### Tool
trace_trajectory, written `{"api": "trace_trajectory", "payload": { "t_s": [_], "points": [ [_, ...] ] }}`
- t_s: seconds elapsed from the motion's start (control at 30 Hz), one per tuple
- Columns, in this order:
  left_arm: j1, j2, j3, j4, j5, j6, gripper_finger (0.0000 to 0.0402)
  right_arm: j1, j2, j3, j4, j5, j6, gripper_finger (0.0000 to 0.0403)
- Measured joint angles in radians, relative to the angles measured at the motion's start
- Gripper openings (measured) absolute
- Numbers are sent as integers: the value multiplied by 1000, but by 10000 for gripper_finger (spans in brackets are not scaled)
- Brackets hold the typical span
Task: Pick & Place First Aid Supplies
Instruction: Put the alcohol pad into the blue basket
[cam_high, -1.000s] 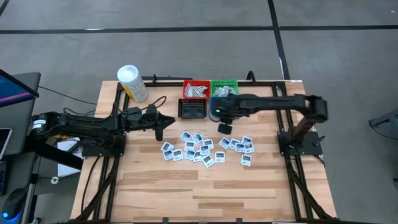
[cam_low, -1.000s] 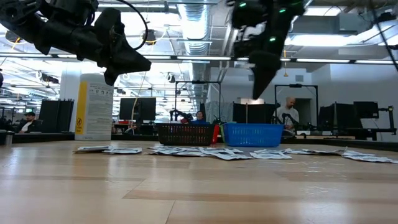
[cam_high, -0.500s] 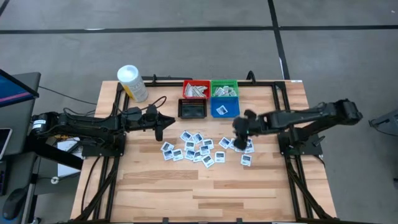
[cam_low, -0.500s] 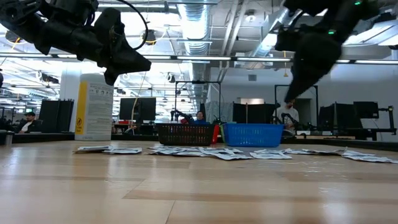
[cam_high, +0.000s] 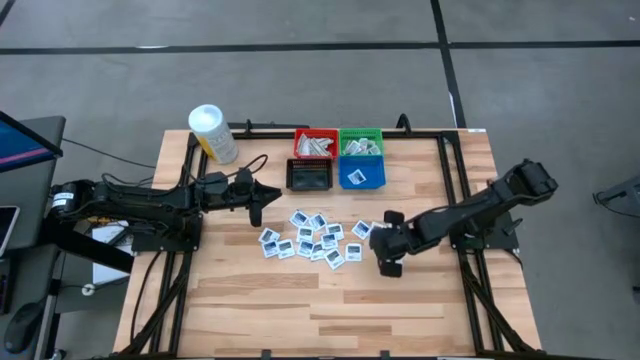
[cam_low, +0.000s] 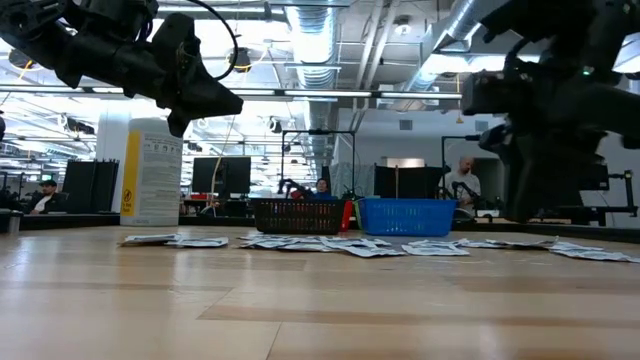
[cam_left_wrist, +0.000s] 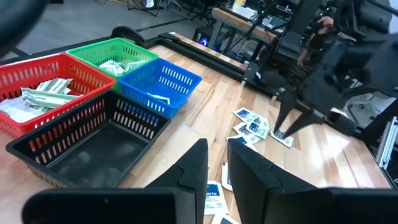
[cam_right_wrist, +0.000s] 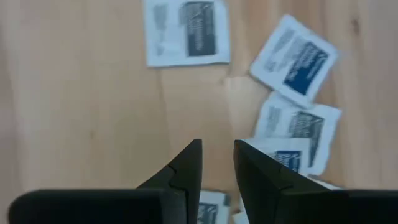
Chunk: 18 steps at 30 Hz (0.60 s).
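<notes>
We see a wooden table (cam_high: 250, 300) with both arms over it. The white tub (cam_high: 212, 133) stands at its far left corner. Four bins sit at the far middle: red (cam_high: 314, 144) and green (cam_high: 361, 142) hold packets, blue (cam_high: 361, 175) holds one, black (cam_high: 309, 176) looks bare. The square packets (cam_high: 310, 238) lie scattered mid-table, in front of the bins. Our right gripper (cam_high: 388, 262) hangs low over the right end of that scatter, fingers (cam_right_wrist: 186, 168) a narrow gap apart, nothing between them. Our left gripper (cam_high: 256, 207) waits left of the black bin, likewise narrowly parted and empty.
</notes>
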Motion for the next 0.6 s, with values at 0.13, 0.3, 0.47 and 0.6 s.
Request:
{"api": "trace_trajectory", "payload": {
  "t_s": [0.13,0.3,0.47,0.6],
  "points": [
    [0,0,0,0,-2,0,63,31,29,18,-30,-6,1,86],
    [0,0,0,0,-2,0,63,36,32,18,-78,-3,3,86],
    [0,0,0,0,-2,0,63,28,32,18,-108,21,2,86],
    [0,0,0,0,-2,0,63,21,32,9,-107,26,0,86]
  ]
}}
